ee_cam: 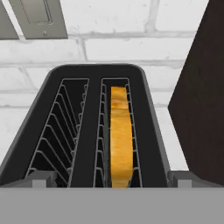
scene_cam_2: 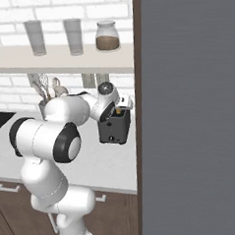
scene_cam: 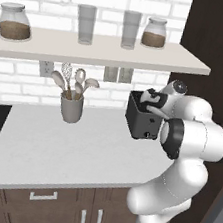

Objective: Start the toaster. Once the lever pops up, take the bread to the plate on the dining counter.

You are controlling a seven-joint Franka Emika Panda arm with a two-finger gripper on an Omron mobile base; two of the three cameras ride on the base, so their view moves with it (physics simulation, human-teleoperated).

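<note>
Arm [scene_cam: 191, 135] hides toaster [scene_cam: 141, 119] lever; bread [ee_cam: 120, 135] half sunk.

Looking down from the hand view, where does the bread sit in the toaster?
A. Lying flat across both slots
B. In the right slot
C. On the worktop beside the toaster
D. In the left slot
B. In the hand view the bread stands on edge inside the right-hand slot of the toaster, while the left slot holds only its bare wire guides.
</note>
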